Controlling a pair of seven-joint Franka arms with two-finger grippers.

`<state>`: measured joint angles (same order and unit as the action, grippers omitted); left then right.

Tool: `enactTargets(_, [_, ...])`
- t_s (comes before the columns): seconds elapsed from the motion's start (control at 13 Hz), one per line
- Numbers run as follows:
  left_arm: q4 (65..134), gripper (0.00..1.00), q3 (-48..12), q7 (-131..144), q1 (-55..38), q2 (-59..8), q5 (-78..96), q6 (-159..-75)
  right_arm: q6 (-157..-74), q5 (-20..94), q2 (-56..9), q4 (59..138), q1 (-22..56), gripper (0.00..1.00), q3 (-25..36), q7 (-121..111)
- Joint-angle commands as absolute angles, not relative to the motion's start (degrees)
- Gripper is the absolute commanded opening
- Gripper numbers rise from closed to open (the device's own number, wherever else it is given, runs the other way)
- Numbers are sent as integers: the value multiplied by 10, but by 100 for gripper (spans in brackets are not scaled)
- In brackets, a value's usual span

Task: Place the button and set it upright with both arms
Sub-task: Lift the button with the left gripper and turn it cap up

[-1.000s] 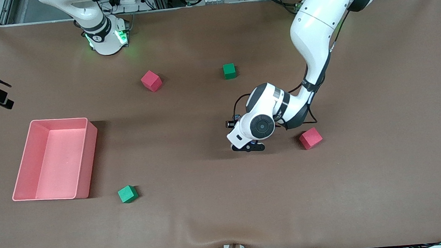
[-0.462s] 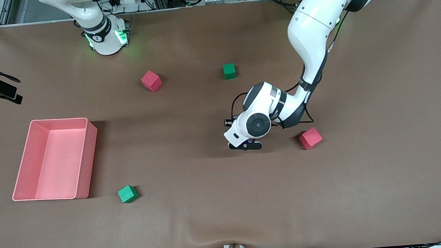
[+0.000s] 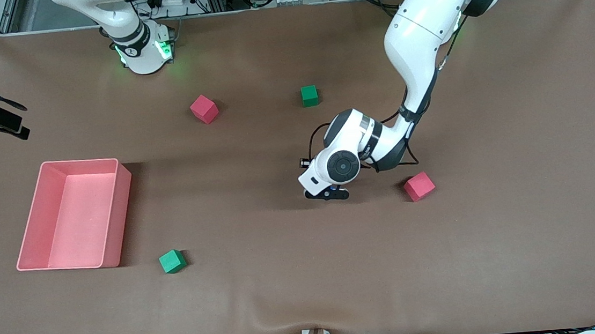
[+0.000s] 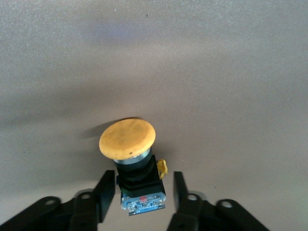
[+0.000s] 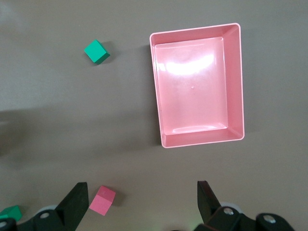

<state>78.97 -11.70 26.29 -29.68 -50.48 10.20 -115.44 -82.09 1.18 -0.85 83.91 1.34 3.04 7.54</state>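
The button [image 4: 136, 168] has a round orange cap [image 4: 127, 138] on a black blocky body and lies tilted on the brown table, its cap pointing away from the gripper. My left gripper [image 4: 139, 190] is low over the middle of the table, open, with one finger on each side of the button's body and a small gap showing. In the front view the left gripper [image 3: 326, 193] hides the button under the wrist. My right gripper [image 5: 141, 192] is open wide and empty, high above the table near the pink bin [image 5: 236, 82].
The pink bin [image 3: 113, 220] stands at the right arm's end. A red cube [image 3: 419, 186] lies beside the left gripper. A red cube [image 3: 203, 109] and a green cube [image 3: 309, 95] lie nearer the bases. Another green cube [image 3: 172, 261] lies by the bin.
My left gripper has moved a little toward the right arm's end and toward the bases, staying low. The cubes and the bin have not moved.
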Motion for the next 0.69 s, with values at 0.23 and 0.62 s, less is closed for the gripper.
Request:
enactTargets(0.23, [776,12,-113,292,-301,-511,80,-1157,-809,17,-11,825,11,100,32,69])
enactTargets(0.62, [773,0,-110,389,-320,-497,38,-1157,-810,18,-4,827,12,100,34,69])
